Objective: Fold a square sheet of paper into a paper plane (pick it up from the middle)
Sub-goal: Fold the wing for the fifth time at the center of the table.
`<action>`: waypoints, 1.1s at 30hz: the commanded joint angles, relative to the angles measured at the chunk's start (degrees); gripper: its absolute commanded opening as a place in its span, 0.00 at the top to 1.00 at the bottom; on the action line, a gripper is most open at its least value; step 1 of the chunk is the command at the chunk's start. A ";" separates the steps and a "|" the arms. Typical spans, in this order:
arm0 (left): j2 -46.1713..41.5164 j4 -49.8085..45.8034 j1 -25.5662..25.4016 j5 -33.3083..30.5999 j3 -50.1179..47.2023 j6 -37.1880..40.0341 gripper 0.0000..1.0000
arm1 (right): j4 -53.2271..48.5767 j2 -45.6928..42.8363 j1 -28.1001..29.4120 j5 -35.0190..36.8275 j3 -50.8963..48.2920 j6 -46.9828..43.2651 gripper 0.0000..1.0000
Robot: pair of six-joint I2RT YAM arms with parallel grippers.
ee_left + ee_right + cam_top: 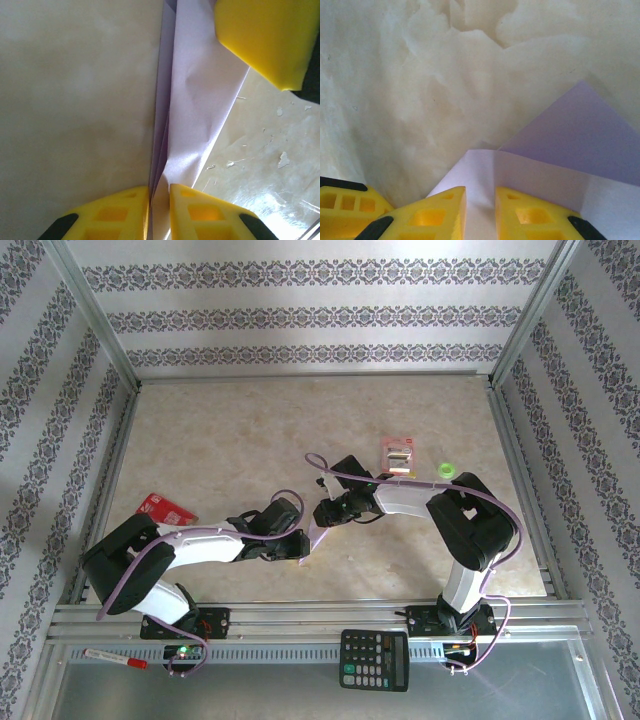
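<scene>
Top external: both arms reach in to the middle of the table [250,430]. The left gripper [300,546] and right gripper [326,514] sit close together, with the lavender paper [318,532] a narrow strip between them. Broad tabletop lies beyond and to the left. A red-and-white packet [398,455] and a green ring [446,470] lie just behind the right arm. A red packet [165,508] sits near the table's left edge.

Left wrist: the left gripper [160,212] is nearly closed, with folded paper [192,100] layers pinched in the slim gap. The crease runs straight up the frame and the right edge slants. A yellow finger [260,40] of the right gripper sits over the far end.

Right wrist: the right gripper [480,210] is slightly parted, with the paper's [580,135] folded edge in the gap. I cannot tell whether it pinches. Tabletop stretches beyond the corner.
</scene>
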 commanded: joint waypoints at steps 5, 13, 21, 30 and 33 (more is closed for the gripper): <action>3.21 5.45 -0.75 3.31 -1.59 -1.05 0.82 | 2.13 -2.54 -0.82 -4.54 -0.36 2.16 0.76; 2.94 5.11 -0.75 3.23 -1.66 -0.89 0.84 | 3.40 -0.54 -0.03 -4.59 -1.33 3.16 0.76; 2.61 5.19 -0.66 3.03 -1.65 -1.23 0.85 | 2.65 -0.48 -1.27 -0.92 -3.00 2.67 0.78; 3.36 5.65 -0.53 3.12 -1.54 -1.51 0.86 | 2.72 -0.37 -1.55 0.38 -4.25 2.23 0.79; 2.85 5.57 -0.53 3.36 -1.14 -1.60 0.86 | 2.76 0.07 -1.68 0.72 -4.52 2.22 0.80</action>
